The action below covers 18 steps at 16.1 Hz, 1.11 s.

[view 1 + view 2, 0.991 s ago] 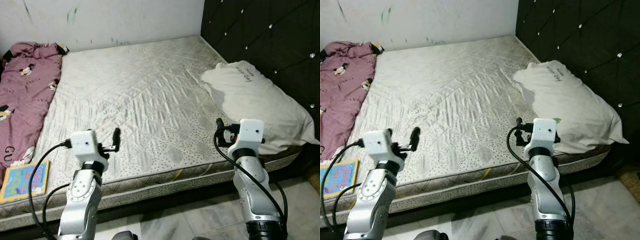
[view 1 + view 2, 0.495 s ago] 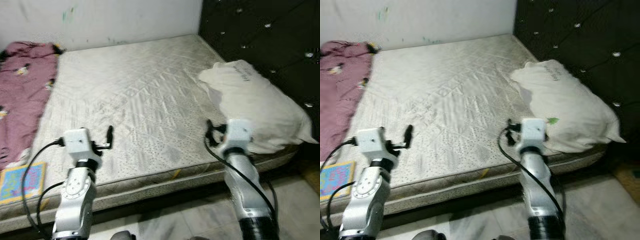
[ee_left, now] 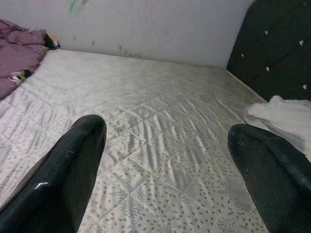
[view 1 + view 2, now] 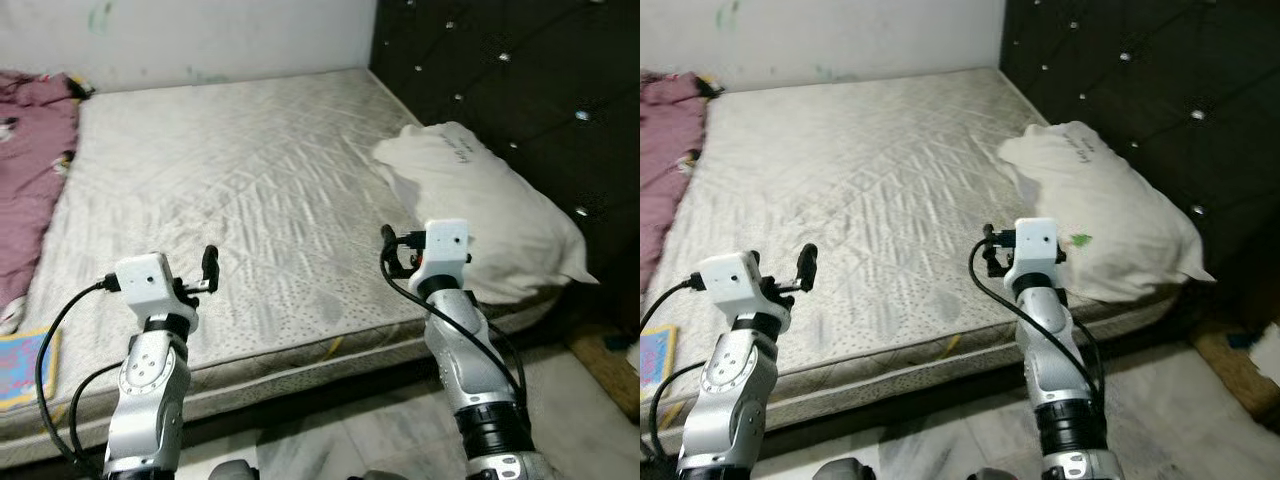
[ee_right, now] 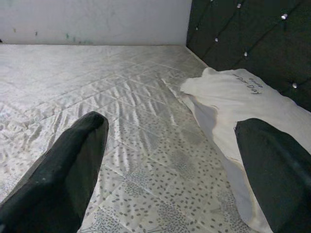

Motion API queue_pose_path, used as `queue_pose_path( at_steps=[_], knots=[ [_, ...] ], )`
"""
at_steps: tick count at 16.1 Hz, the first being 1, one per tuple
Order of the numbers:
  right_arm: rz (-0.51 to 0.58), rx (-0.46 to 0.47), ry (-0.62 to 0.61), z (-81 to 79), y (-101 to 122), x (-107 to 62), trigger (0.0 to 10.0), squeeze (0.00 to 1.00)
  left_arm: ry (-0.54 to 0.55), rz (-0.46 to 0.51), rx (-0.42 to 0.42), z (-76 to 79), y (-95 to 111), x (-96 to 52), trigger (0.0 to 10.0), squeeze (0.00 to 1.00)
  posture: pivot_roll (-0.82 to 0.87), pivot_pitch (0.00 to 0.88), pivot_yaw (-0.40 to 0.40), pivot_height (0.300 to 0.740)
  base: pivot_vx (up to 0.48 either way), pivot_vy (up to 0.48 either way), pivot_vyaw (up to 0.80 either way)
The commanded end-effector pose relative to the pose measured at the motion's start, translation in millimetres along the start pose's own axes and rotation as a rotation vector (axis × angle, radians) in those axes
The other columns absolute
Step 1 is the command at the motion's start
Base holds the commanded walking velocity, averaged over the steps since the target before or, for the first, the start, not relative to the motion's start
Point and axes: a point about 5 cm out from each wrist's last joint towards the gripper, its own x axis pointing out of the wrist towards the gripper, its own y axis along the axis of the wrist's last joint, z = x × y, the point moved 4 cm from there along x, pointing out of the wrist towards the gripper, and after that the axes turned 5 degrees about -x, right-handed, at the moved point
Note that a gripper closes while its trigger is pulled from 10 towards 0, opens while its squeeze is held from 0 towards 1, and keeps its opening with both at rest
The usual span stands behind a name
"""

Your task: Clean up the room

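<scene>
We're at the side edge of the bare quilted mattress [image 4: 240, 190]. Left gripper [image 3: 165, 170] is spread wide and empty, held over the mattress's near edge. Right gripper [image 5: 180, 170] is likewise spread and empty, just beside the white pillow [image 4: 480, 215], which lies at the mattress's right side against the dark tufted headboard [image 4: 520, 80]. Maroon printed blanket [image 4: 30, 170] bunched along the far left; a colourful book [image 4: 20, 365] lies at the near left edge
</scene>
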Motion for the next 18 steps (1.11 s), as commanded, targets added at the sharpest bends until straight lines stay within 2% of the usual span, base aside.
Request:
queue_pose_path(
  at_steps=[1, 7, 12, 18],
  knots=[
    [0.01, 0.002, 0.008, -1.2, 3.4, 3.7, 10.0, 0.0, 0.0, -0.003, 0.0, -2.1, 0.5, 1.3, 10.0, 0.0, 0.05, 0.0, -0.003, 0.74, 0.0, 0.48, 0.0],
    [0.009, -0.015, -0.003, 5.8, 0.9, 2.8, 10.0, 0.0, -0.024, -0.001, -0.021, 11.3, -1.5, 7.5, 10.0, 0.0, 0.03, 0.0, -0.001, 0.74, 0.0, 0.48, 0.0],
    [0.005, -0.007, 0.028, -0.8, 0.4, 6.3, 10.0, 0.0, 0.009, 0.012, -0.03, 4.9, 0.4, 5.6, 10.0, 0.0, 0.05, 0.0, -0.009, 0.74, 0.0, 0.48, 0.0],
    [-0.001, -0.008, 0.029, 0.1, -1.0, 6.5, 10.0, 0.0, 0.014, 0.009, -0.029, 3.3, -0.2, 4.4, 10.0, 0.0, 0.04, 0.0, -0.006, 0.74, 0.0, 0.48, 0.0]
  ],
)
